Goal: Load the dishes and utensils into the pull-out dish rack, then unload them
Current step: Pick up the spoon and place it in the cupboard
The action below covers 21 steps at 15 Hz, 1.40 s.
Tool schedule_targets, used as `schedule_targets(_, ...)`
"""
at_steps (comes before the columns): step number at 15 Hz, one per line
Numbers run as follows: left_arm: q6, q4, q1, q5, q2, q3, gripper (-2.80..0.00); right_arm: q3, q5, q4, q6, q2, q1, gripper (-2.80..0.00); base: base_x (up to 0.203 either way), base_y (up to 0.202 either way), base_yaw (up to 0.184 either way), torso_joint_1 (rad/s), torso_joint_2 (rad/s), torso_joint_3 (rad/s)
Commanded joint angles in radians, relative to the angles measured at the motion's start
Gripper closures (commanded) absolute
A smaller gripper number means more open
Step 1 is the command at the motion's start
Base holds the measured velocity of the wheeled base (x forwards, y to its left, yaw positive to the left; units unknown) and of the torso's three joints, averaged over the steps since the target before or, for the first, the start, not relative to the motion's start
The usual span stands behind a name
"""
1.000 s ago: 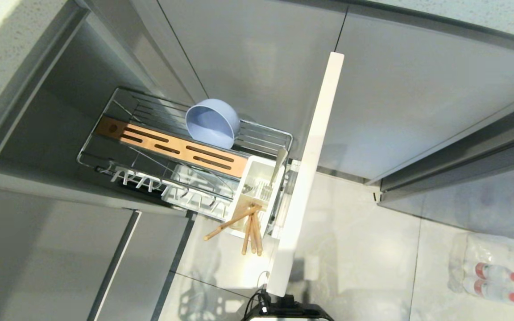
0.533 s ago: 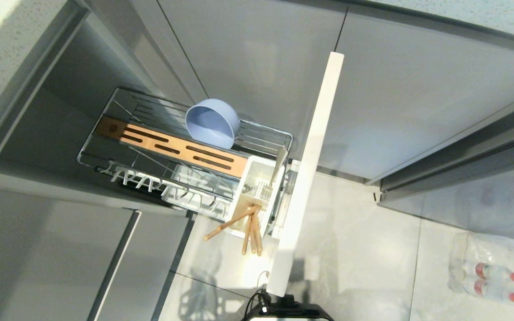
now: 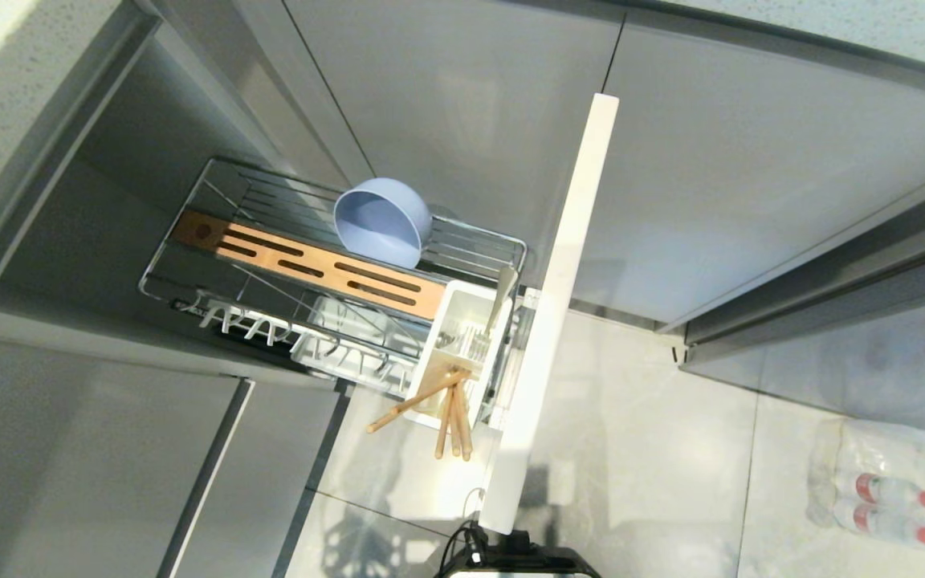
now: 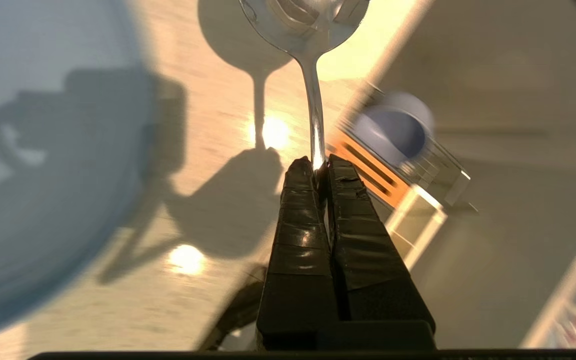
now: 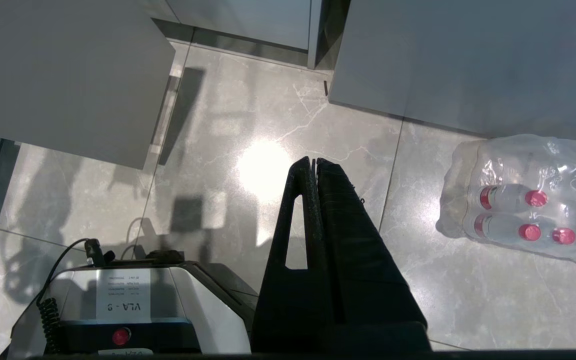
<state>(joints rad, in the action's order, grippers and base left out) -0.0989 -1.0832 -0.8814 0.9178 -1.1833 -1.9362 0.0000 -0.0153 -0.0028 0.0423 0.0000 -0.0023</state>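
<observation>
Two arms are absent from the head view, which looks down on the pull-out dish rack drawn out of its cabinet. A grey-blue bowl lies tilted on the wires along the rack's far edge, just behind the slotted wooden bar. At the rack's front end, against the pale front panel, the white utensil caddy holds wooden chopsticks whose ends lean out over its near rim, above the tiled floor.

From the left wrist view, the left gripper has its jaws clamped together on the thin metal stem of a spoon, whose shiny bowl points away from the fingers. It hangs over a light countertop, with the light-blue plate lying on that surface to one side. Past the countertop's edge, lower down, the rack with its bowl appears blurred.

From the right wrist view, the right gripper hangs over the floor with its jaws pressed together and nothing between them, above the robot's base. A shrink-wrapped pack of water bottles lies on the floor beside the cabinets.
</observation>
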Motion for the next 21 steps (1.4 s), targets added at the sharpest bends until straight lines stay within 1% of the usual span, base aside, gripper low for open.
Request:
schedule_targets(1, -0.001, -0.013, 0.082, 0.005, 0.032, 0.000, 0.00, 0.000, 0.000, 0.000, 0.001, 0.002, -0.001, 0.00, 0.000, 0.000, 0.000, 0.000, 0.00, 0.000)
schedule_targets(4, 0.000, -0.047, 0.278, -0.002, 0.057, 0.017, 0.00, 0.000, 0.000, 0.000, 0.001, 0.000, -0.001, 0.00, 0.000, 0.000, 0.000, 0.000, 0.00, 0.000)
schedule_targets(5, 0.000, -0.054, 0.333, -0.003, 0.064, 0.031, 0.00, 0.000, 0.000, -0.001, 0.001, 0.002, -0.001, 0.00, 0.000, 0.000, 0.000, 0.000, 0.00, 0.000)
schedule_targets(7, 0.002, -0.061, 0.468, -0.004, 0.079, 0.076, 0.00, 0.000, 0.000, 0.000, 0.001, 0.002, -0.001, 0.00, 0.000, 0.000, 0.000, 0.000, 0.00, 0.000)
schedule_targets(10, 0.004, -0.061, 0.648, -0.005, 0.105, 0.162, 0.00, 0.000, 0.000, 0.000, 0.001, 0.002, -0.001, 0.00, 0.000, 0.000, 0.000, 0.000, 0.00, 0.000)
schedule_targets(11, 0.006, -0.060, 0.698, -0.005, 0.110, 0.188, 0.00, 0.000, 0.000, 0.000, 0.001, 0.002, -0.001, 0.00, 0.000, 0.000, 0.000, 0.000, 0.00, 0.000)
schedule_targets(13, 0.008, -0.061, 0.775, -0.004, 0.114, 0.216, 0.00, 0.000, 0.000, 0.000, 0.001, 0.001, -0.001, 0.00, 0.000, 0.000, 0.000, 0.000, 0.00, 0.000)
schedule_targets(14, 0.008, -0.061, 0.798, -0.007, 0.113, 0.216, 0.00, 0.000, 0.000, 0.000, 0.001, 0.001, 0.000, 0.00, 0.000, 0.000, 0.000, 0.000, 0.00, 0.000)
schedule_targets(15, 0.008, -0.060, 0.806, -0.026, 0.109, 0.203, 0.00, 0.000, 0.000, 0.000, 0.001, 0.002, -0.001, 0.00, 0.000, 0.000, 0.000, 0.000, 0.00, 0.000)
schedule_targets(16, 0.008, -0.057, 0.808, -0.087, 0.105, 0.185, 0.00, 0.000, 0.000, 0.000, 0.001, 0.002, -0.001, 0.00, 0.000, 0.000, 0.000, 0.000, 0.00, 0.000)
schedule_targets(18, 0.008, -0.053, 0.809, -0.261, 0.080, 0.128, 0.00, 0.000, 0.000, 0.000, 0.001, 0.001, 0.000, 0.00, 0.000, 0.000, 0.000, 0.000, 0.00, 0.000)
schedule_targets(19, 0.015, -0.046, 0.810, -0.335, 0.057, 0.083, 0.00, 0.000, 0.000, 0.000, 0.001, 0.002, 0.001, 0.00, 0.000, 0.000, 0.000, 0.000, 0.00, 0.000)
schedule_targets(20, 0.070, -0.041, 0.814, -0.375, 0.040, 0.051, 0.00, 0.000, 0.000, 0.000, 0.001, 0.002, 0.000, 0.00, 0.000, 0.000, 0.000, 0.000, 0.00, 0.000)
schedule_targets(21, 0.149, -0.040, 0.821, -0.388, 0.029, 0.033, 0.00, 0.000, 0.000, 0.000, 0.001, 0.002, -0.001, 0.00, 0.000, 0.000, 0.000, 0.000, 0.00, 0.000)
